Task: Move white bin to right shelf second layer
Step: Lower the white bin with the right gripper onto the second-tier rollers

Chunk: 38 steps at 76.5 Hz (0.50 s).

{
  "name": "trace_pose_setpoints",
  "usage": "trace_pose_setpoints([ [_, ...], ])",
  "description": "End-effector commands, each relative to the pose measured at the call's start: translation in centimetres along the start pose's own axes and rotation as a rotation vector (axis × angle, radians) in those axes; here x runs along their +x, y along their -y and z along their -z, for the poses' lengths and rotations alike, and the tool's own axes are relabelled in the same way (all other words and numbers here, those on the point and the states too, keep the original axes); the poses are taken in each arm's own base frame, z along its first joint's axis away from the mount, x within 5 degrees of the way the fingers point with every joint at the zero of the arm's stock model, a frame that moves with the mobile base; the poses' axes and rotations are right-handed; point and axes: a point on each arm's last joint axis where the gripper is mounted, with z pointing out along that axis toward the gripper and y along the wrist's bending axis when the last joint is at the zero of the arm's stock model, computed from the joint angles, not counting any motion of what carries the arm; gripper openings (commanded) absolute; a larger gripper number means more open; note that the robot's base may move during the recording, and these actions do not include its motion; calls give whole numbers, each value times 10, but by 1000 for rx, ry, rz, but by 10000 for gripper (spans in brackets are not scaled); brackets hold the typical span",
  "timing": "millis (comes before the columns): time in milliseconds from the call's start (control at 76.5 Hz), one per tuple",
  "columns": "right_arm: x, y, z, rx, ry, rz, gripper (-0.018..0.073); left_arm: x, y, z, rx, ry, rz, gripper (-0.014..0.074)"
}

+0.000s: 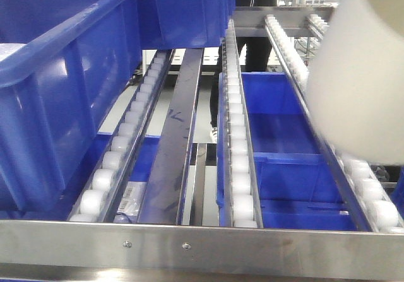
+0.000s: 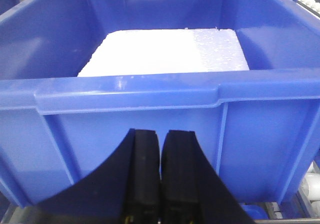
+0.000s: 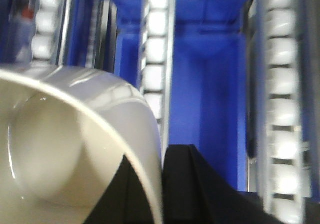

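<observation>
White bin point(image 1: 360, 74) sits at the right side of the right shelf second layer point(image 1: 240, 162), over the rightmost roller track, blurred. Right gripper point(image 3: 161, 184) is clamped on its rim, one finger inside the wall, one outside. Left gripper point(image 2: 161, 169) has fingers pressed together, holding nothing, just in front of a blue crate point(image 2: 150, 108) with a white foam slab point(image 2: 165, 51) inside.

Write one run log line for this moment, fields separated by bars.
phase: carrying | right gripper: shut on white bin rim | bin: over right roller track | left gripper: shut, empty, facing blue crate
</observation>
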Motion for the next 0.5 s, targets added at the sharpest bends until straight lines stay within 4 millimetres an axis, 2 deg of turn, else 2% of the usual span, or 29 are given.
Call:
trace_pose_setpoints([
  [0, -19, -12, -2, -45, 70, 13, 55, 4, 0, -1, 3, 65, 5, 85],
  [209, -17, -27, -31, -65, -13, 56, 55, 4, 0, -1, 3, 65, 5, 85],
  [484, -14, -30, -56, -54, -54, 74, 55, 4, 0, -1, 3, 65, 5, 85],
])
